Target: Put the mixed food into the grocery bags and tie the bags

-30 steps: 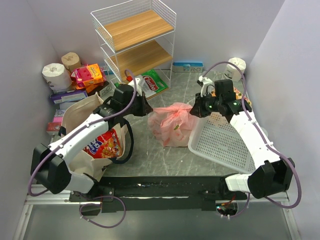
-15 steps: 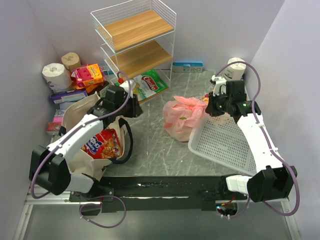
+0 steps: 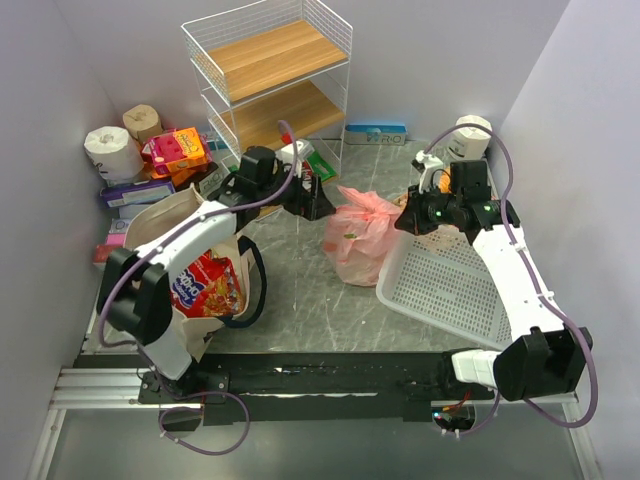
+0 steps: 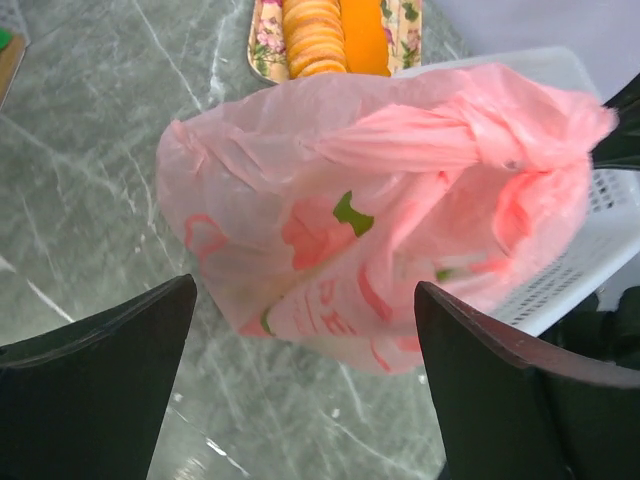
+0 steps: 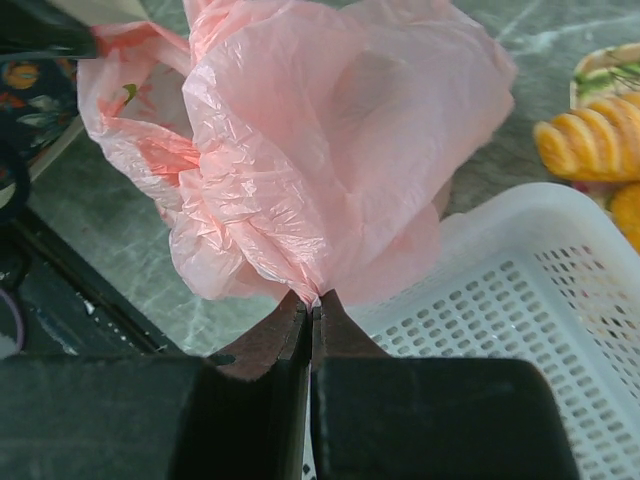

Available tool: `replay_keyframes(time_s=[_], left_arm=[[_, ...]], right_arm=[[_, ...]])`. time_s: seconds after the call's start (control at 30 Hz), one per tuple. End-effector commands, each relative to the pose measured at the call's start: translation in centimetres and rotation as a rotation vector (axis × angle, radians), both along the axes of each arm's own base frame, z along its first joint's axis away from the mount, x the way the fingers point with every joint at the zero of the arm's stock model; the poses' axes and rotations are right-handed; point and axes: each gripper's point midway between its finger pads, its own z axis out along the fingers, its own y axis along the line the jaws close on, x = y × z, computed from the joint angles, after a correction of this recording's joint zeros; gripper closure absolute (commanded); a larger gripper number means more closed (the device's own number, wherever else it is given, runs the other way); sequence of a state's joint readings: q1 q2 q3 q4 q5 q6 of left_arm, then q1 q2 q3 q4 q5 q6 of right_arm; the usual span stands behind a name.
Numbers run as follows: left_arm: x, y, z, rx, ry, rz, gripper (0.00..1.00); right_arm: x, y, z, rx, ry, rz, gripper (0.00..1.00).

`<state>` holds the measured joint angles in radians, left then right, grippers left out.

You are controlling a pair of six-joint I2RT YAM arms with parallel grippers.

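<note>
The pink fruit-printed plastic bag sits bulging on the grey table, its handles twisted into a knot. My right gripper is shut on a bunched handle of this bag, pinching the plastic at its tips. My left gripper hangs just left of the bag with its jaws wide open and nothing between them. The beige canvas tote stands at the left with a red snack packet showing in its mouth. What is inside the pink bag is hidden.
A white perforated basket lies against the bag's right side. A wire shelf stands at the back. Toilet-paper rolls and boxes are at the back left. A tray of biscuits lies beyond the bag.
My left gripper let go of the pink bag's handle, opened wide, drew back left, then moved right again toward the bag. The right gripper kept its hold and pulled the bag a little rightward.
</note>
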<state>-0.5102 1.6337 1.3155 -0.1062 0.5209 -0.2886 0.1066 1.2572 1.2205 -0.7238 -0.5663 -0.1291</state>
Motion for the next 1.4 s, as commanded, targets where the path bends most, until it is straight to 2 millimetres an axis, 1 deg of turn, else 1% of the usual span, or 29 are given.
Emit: replay_keyframes(time_s=[0.0, 0.07, 0.1, 0.2, 0.23, 0.27, 0.3, 0.4, 0.43, 0.63, 0.73, 0.9, 0.97, 1.0, 1.07, 1.1, 1.13, 1.17, 1.23, 1.27, 1.37], left_arm=[[1.0, -1.9, 3.4, -0.032, -0.182, -0.147, 0.04], [1.1, -2.2, 3.2, -0.004, -0.199, -0.195, 0.04], [1.2, -2.2, 3.2, 0.003, -0.213, -0.204, 0.04], [1.0, -2.1, 3.2, 0.032, -0.295, -0.256, 0.04], [0.9, -2.1, 3.1, 0.058, -0.344, -0.28, 0.04], [0.9, -1.9, 2.9, 0.083, -0.353, -0.283, 0.04], [1.3, -1.7, 2.5, 0.123, -0.369, -0.259, 0.04], [1.7, -2.2, 2.2, 0.189, -0.431, -0.266, 0.04], [1.9, -2.6, 2.0, 0.2, -0.448, -0.268, 0.04], [4.0, -3.7, 2.8, 0.223, -0.541, -0.194, 0.04], [4.6, -4.3, 2.9, 0.208, -0.553, -0.18, 0.04], [4.6, -5.3, 2.4, 0.205, -0.541, -0.198, 0.03], [4.5, -5.8, 2.2, 0.199, -0.52, -0.2, 0.11], [4.5, -5.8, 2.2, 0.197, -0.515, -0.197, 0.25], [4.2, -6.2, 2.4, 0.182, -0.51, -0.193, 0.39], [4.1, -6.4, 2.6, 0.172, -0.512, -0.194, 0.5], [3.8, -6.6, 2.9, 0.158, -0.502, -0.193, 0.56], [3.6, -6.6, 3.0, 0.151, -0.494, -0.192, 0.68], [3.3, -6.6, 3.4, 0.128, -0.479, -0.191, 0.79], [3.1, -6.6, 3.4, 0.122, -0.47, -0.191, 0.88], [2.5, -6.4, 3.2, 0.12, -0.433, -0.191, 0.99]], right_arm=[[0.1, 1.4, 0.2, 0.05, -0.006, 0.094, 1.0], [0.1, 1.4, -0.3, 0.053, 0.023, 0.107, 1.0], [0.3, 1.5, -0.3, 0.051, 0.022, 0.116, 1.0], [0.7, 1.5, -0.5, 0.048, 0.039, 0.129, 1.0], [0.9, 1.5, -0.5, 0.047, 0.039, 0.13, 1.0], [1.0, 1.5, -0.6, 0.049, 0.049, 0.133, 1.0], [1.2, 1.6, -0.3, 0.053, 0.041, 0.137, 1.0], [1.5, 1.9, 0.0, 0.066, 0.042, 0.148, 1.0], [1.5, 1.9, 0.0, 0.066, 0.041, 0.15, 1.0], [1.3, 2.1, -0.1, 0.074, 0.045, 0.162, 1.0], [1.1, 2.1, -0.1, 0.079, 0.044, 0.164, 1.0], [1.0, 2.2, 0.0, 0.082, 0.041, 0.162, 1.0], [1.1, 2.2, 0.1, 0.082, 0.04, 0.162, 1.0], [1.1, 2.2, 0.1, 0.081, 0.04, 0.161, 1.0], [1.0, 2.1, 0.1, 0.08, 0.042, 0.162, 1.0], [1.0, 2.1, 0.1, 0.079, 0.045, 0.159, 1.0], [0.9, 2.1, 0.1, 0.077, 0.045, 0.159, 1.0], [1.0, 1.9, 0.1, 0.073, 0.045, 0.153, 1.0], [1.0, 1.8, 0.3, 0.061, 0.04, 0.142, 1.0], [0.9, 1.7, 0.3, 0.058, 0.04, 0.138, 1.0], [1.1, 1.0, 0.3, 0.027, 0.045, 0.099, 1.0]])
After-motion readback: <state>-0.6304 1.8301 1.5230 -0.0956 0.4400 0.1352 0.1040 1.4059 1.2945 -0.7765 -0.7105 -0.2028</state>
